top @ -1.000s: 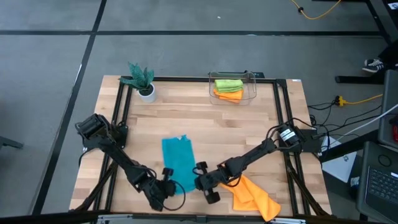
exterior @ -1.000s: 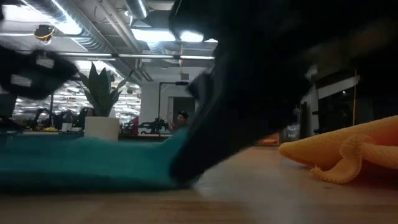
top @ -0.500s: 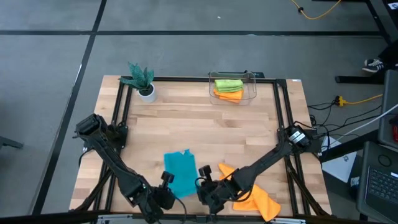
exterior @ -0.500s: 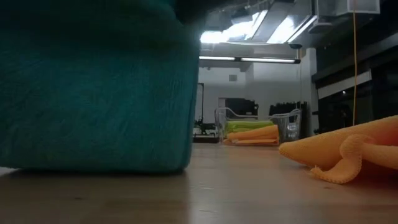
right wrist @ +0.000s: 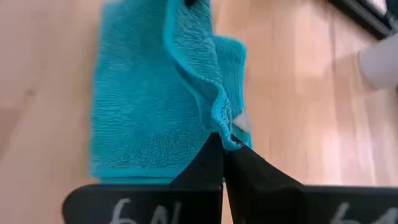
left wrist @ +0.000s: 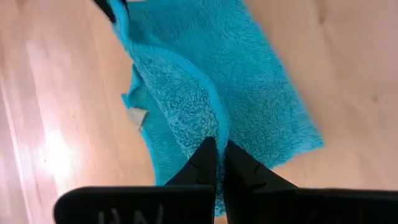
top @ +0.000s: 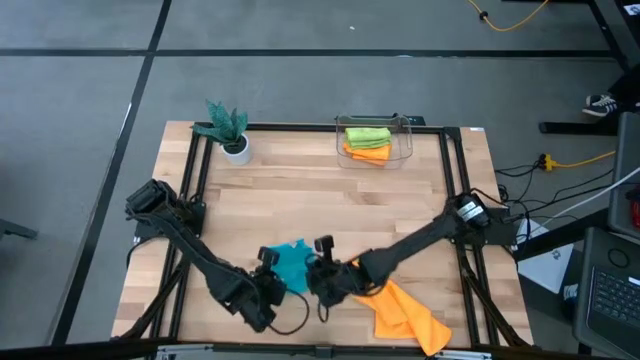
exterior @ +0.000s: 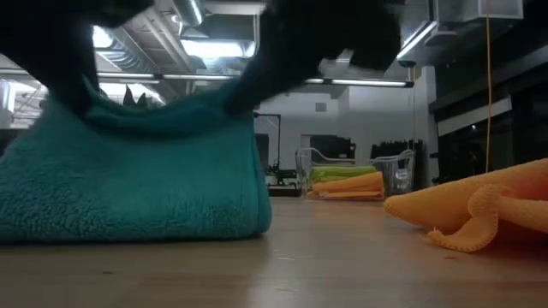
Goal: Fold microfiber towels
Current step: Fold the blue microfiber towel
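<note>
Near the front edge of the counter (top: pixel 400 210), both arms are busy with the teal towel (top: pixel 288 267). The left tool (left wrist: pixel 216 163) is pinched tight on one raised edge of it, and the right tool (right wrist: pixel 222 154) is clamped just as tight on the opposite side, so the cloth hangs doubled between them with its lower layer on the wood. I judge this fold about halfway made; it is not yet laid flat.

Just beside the right arm, an orange towel (top: pixel 405 312) lies crumpled and unfolded, so that one looks left to do.

At the back of the counter, the clear bin (top: pixel 375 141) holds a green towel (top: pixel 366 133) stacked on another orange towel (top: pixel 368 152), both apparently folded flat.
</note>
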